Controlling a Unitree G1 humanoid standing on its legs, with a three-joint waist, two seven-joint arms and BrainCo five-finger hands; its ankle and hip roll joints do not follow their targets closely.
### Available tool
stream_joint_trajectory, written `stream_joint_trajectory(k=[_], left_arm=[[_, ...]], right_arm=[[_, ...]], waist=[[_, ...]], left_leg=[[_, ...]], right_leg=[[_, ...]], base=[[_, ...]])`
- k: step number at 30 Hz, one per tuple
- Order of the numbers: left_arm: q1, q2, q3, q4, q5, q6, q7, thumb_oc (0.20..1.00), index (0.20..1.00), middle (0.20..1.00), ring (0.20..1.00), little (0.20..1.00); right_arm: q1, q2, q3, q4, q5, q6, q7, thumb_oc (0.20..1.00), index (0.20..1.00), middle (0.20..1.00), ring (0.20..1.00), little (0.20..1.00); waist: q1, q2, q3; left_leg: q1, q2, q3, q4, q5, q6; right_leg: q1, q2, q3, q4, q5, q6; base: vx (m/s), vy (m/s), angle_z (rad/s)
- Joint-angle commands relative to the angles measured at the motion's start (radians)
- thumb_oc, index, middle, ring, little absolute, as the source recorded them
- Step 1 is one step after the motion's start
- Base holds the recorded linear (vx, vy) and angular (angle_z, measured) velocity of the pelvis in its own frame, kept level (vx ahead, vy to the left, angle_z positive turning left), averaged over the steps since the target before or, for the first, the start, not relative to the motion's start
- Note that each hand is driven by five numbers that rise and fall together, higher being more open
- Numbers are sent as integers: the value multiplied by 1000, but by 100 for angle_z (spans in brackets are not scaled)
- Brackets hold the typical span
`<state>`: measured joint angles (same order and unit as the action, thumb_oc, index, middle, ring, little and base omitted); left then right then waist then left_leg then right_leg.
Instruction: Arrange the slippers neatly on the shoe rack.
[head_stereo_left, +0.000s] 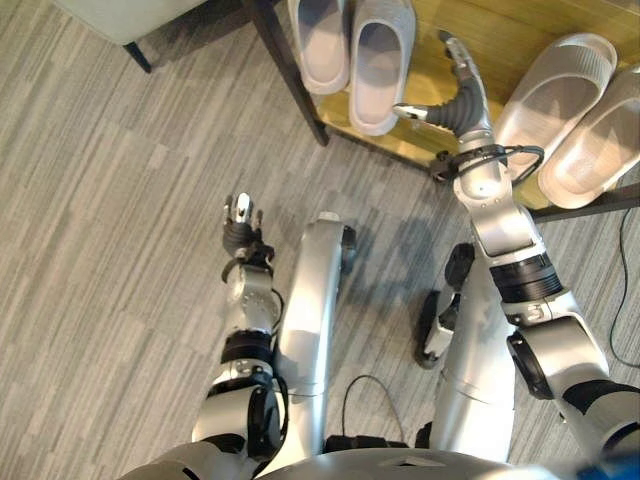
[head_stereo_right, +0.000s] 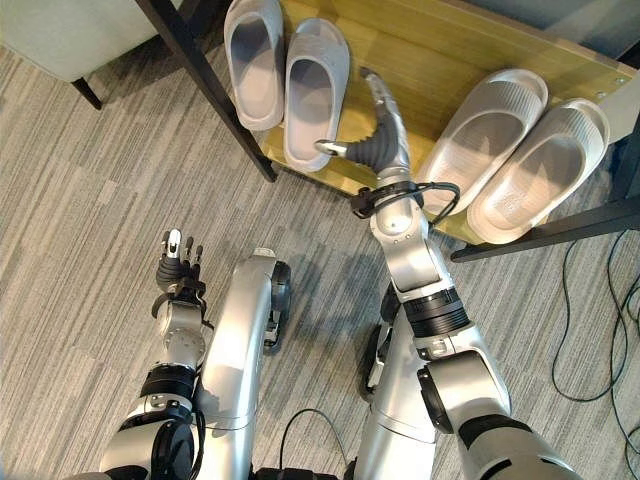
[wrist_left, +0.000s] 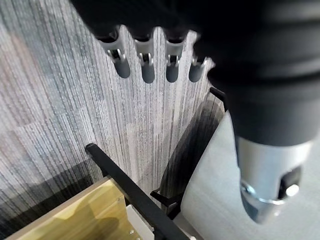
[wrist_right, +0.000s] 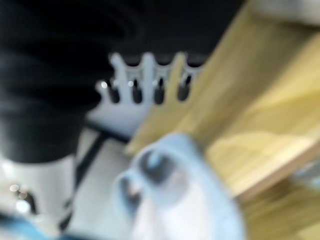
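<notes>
The wooden shoe rack (head_stereo_right: 450, 50) is carrying two pairs of slippers: the white pair (head_stereo_right: 525, 155) is lying on the robot's right, the grey pair (head_stereo_right: 285, 75) on its left. Between them the right hand (head_stereo_right: 378, 130) is reaching, fingers straight, thumb beside the nearer grey slipper (head_stereo_right: 315, 90). The left hand (head_stereo_right: 178, 262) is hanging over the floor (head_stereo_right: 80, 200), fingers relaxed, holding nothing.

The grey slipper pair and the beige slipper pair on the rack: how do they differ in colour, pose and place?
The grey slipper pair is lilac-grey, the beige slipper pair cream. The grey pair points nearly straight along the views, while the beige pair lies slanted. The grey pair sits at the rack's left end, the beige pair to the right. The right hand, fingers straight, reaches between them, its thumb by the grey pair. Both pairs rest side by side on the wooden shelf.
</notes>
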<state>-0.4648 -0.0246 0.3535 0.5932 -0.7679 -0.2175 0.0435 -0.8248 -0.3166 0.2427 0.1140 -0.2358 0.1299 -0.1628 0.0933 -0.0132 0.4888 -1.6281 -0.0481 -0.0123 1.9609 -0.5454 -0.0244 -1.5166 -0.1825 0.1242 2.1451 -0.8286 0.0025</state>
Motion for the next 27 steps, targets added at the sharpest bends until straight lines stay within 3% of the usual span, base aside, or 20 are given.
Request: stream_joint_trajectory(k=[1, 2, 3, 6, 14, 27], left_arm=[[121, -171, -81, 14, -11, -71, -10, 1000, 1000, 1000, 1000, 1000], [120, -172, -80, 14, -11, -72, -10, 1000, 1000, 1000, 1000, 1000], [124, -170, -79, 19, -18, -73, -12, 1000, 1000, 1000, 1000, 1000], [123, -168, -76, 23, -21, -73, -13, 1000, 1000, 1000, 1000, 1000], [119, -162, -73, 33, -21, -77, -18, 1000, 1000, 1000, 1000, 1000], [90, -158, -53, 45, -32, -87, 2, 1000, 1000, 1000, 1000, 1000]], right_arm=[[-87, -40, 50, -168, 30, -103, 47, 1000, 1000, 1000, 1000, 1000], [-87, -41, 51, -169, 30, -103, 47, 1000, 1000, 1000, 1000, 1000], [-84, -8, 75, -191, 90, -75, 132, 1000, 1000, 1000, 1000, 1000], [-74, 12, 88, -204, 114, -50, 187, 1000, 1000, 1000, 1000, 1000], [-37, 11, 134, -278, 187, 10, 389, 1000, 1000, 1000, 1000, 1000], [54, -5, 59, -277, 219, 170, 532, 1000, 1000, 1000, 1000, 1000]], waist=[[-20, -34, 31], [-21, -33, 31], [-25, -35, 31], [-28, -38, 31], [-36, -41, 31], [-59, -50, 31]], left_leg=[[58, 46, -93, 4, -185, -11], [58, 46, -92, 4, -185, -11], [58, 46, -93, 1, -183, -13], [58, 48, -91, 0, -182, -14], [58, 45, -89, -2, -184, -13], [58, 47, -85, -3, -191, -12]], right_leg=[[-21, -3, 140, 86, 206, -21], [-21, -4, 141, 86, 206, -21], [-21, 0, 140, 85, 209, -21], [-22, 3, 140, 84, 212, -21], [-22, 11, 141, 83, 221, -18], [-23, 19, 143, 88, 225, -22]], base=[[0, 0, 0], [0, 0, 0], [0, 0, 0], [0, 0, 0], [0, 0, 0], [-2, 0, -1]])
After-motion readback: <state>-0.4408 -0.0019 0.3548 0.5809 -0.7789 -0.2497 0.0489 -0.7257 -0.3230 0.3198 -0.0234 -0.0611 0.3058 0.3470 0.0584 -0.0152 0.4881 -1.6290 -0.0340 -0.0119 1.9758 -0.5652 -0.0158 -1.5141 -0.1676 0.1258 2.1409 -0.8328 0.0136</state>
